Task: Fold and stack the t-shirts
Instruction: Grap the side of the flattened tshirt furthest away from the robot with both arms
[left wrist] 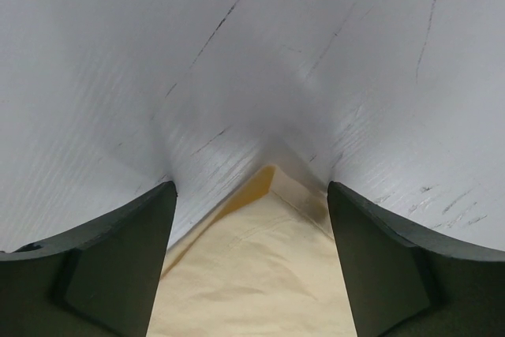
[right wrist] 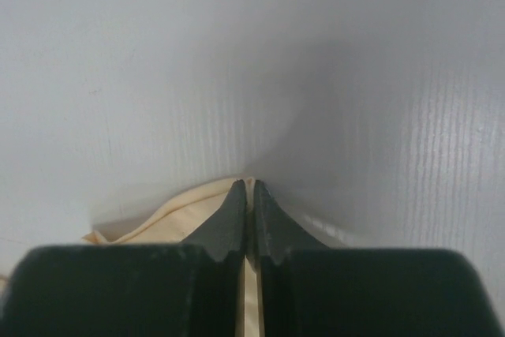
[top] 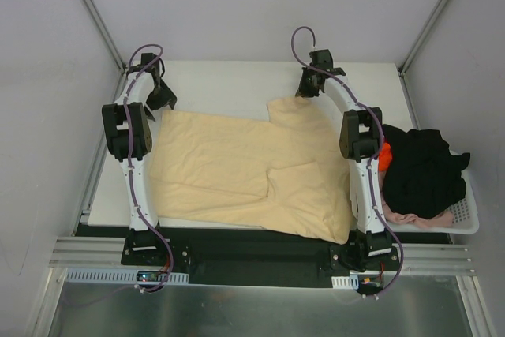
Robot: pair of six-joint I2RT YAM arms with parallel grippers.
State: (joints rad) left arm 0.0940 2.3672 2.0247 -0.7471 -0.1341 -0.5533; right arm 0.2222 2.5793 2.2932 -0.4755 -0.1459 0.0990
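The peach t-shirt (top: 237, 165) lies on the table (top: 229, 78). The left gripper (left wrist: 251, 189) gapes around its far-left corner. The right gripper (right wrist: 247, 187) seems pinched shut on its far edge. A basket (top: 471, 217) sits right.

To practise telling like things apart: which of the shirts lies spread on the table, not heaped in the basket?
The peach-yellow shirt; the black shirt, orange shirt and pink shirt are heaped in the basket.

The spread t-shirt (top: 229, 171) lies on the table (top: 229, 84), left of the basket (top: 471, 222) holding other shirts (top: 422, 167).
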